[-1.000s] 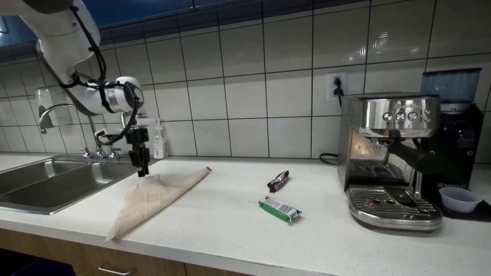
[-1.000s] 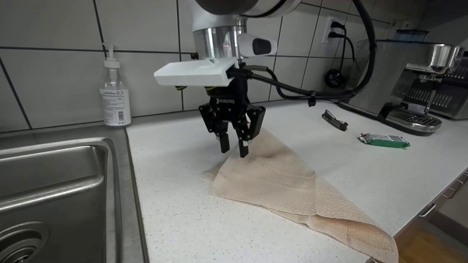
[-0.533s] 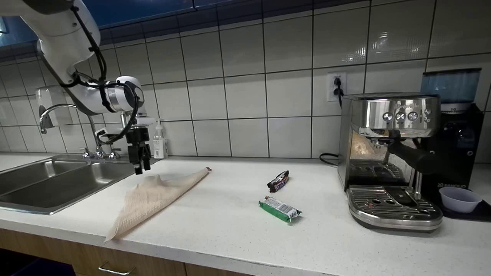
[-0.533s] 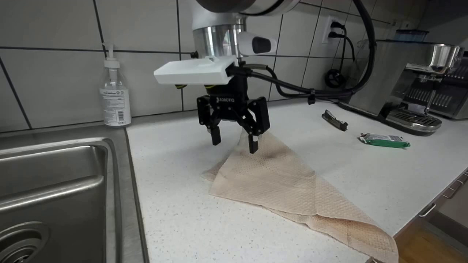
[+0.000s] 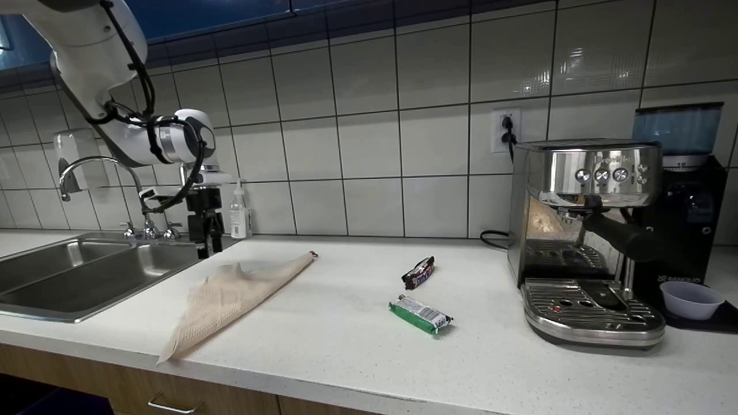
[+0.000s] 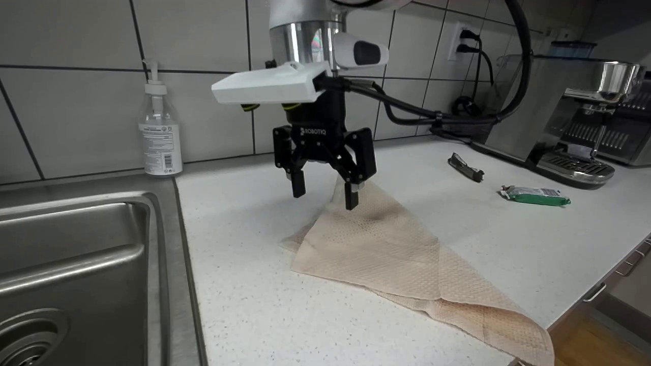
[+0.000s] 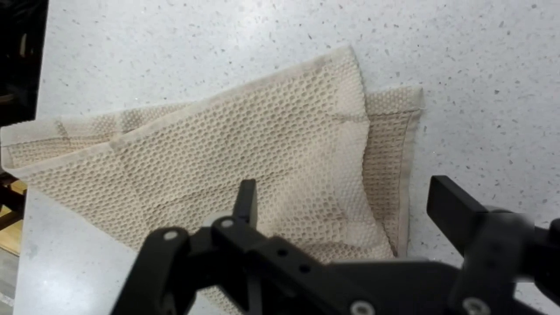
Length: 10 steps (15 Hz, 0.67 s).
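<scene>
Apparently the step is positioning: on the white speckled tabletop, a folded beige waffle-weave cloth lies toward five o'clock from the jaws in an exterior view; they hang above it, spread wide, empty. Any grip would call for lowering them onto the fabric. In the wrist view they hide its six-o'clock part; a dark-red bit at its two-o'clock tip, in an exterior view, is too small to identify.
</scene>
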Available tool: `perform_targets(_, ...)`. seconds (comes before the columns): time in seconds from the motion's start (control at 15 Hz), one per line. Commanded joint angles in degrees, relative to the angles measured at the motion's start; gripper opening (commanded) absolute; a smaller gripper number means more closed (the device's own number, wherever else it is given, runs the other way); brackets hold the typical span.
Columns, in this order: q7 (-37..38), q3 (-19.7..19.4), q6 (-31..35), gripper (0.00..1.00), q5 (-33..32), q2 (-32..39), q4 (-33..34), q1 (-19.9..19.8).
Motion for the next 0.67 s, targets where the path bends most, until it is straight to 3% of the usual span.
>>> perform_targets(0.0, -1.7, 0.7, -0.4, 1.0, 2.7, -4.3, -4.5, -1.1)
perform_targets(0.6, -9.6, 1.2, -1.5, 1.0, 4.7, -10.1, -13.3, -2.4)
